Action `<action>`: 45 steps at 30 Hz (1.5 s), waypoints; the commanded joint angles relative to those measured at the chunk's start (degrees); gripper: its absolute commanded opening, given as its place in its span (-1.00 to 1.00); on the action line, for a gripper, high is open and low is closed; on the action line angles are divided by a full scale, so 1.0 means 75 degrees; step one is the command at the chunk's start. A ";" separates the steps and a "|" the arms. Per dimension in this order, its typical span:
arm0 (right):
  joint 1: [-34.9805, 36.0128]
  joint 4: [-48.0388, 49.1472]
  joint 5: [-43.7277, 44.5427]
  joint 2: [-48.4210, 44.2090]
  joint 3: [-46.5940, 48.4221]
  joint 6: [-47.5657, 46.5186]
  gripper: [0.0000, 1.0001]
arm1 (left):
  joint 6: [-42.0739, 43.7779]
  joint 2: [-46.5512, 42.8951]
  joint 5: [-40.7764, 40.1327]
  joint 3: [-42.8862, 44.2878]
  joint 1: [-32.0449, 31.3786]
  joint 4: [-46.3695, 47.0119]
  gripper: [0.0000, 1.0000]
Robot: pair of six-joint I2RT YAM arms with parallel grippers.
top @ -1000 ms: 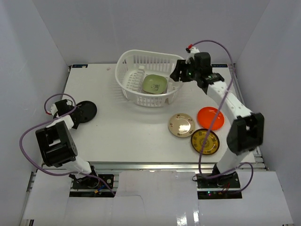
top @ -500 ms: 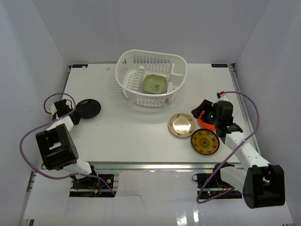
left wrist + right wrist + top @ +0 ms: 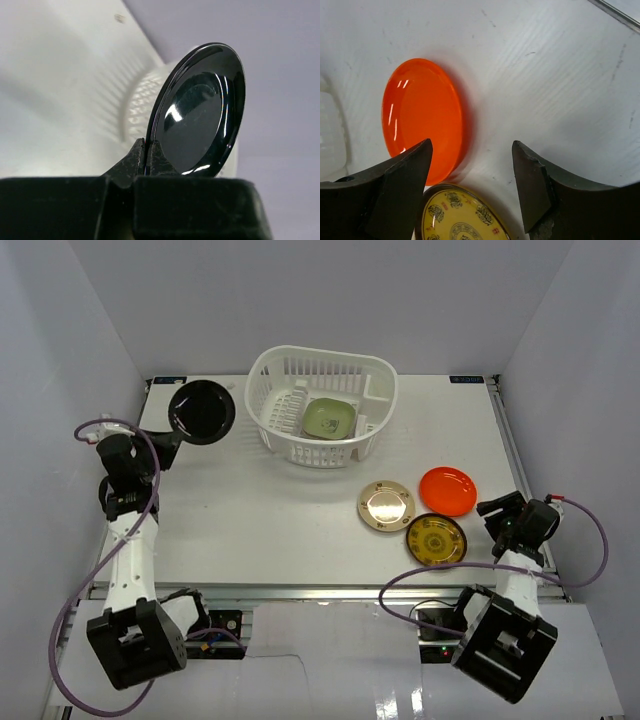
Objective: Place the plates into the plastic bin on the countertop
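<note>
**A:** Upper left of the overhead shot, and the left gripper (image 3: 168,445) is clamped tight on the rim of the black plate (image 3: 202,412)!

**B:** The wrist camera backs that up. The jaws are pressed together on the plate's lower edge, and the plate stands up on its rim with its glossy face to the lens. There's a blurred white shape behind it.

**A:** That's the bin (image 3: 320,451), at top centre of the countertop (image 3: 250,510), just right of the black plate. A green dish (image 3: 330,419) lies inside it.

**B:** Is the plate touching the bin?

**A:** I think there's a sliver of gap, but from above it's hard to call.

**B:** Over to the lower right. The right gripper (image 3: 497,512) has its jaws spread wide and nothing between them.

**A:** Its own camera looks down on the orange plate (image 3: 422,117), flat on the countertop at left. The yellow plate (image 3: 460,220) peeks in at the bottom edge.

**B:** The gold plate (image 3: 386,505) sits just beside those two, on their left, right of centre in the overhead shot.
</note>
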 commanded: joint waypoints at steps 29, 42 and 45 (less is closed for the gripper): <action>0.0233 0.3298 -0.1547 0.2529 0.0103 0.1503 -0.85 | 0.2197 0.7324 -0.0702 0.7235 -0.5080 -0.1749 -1.00; 0.2750 0.1527 -0.0460 0.1236 0.3336 0.0719 -0.84 | 0.2712 0.8416 -0.1499 0.8959 -0.5408 -0.2466 0.71; 0.3899 0.1177 -0.0211 0.2173 0.4636 0.0379 -0.84 | 0.2935 0.7891 -0.1535 0.9205 -0.5420 -0.2466 0.91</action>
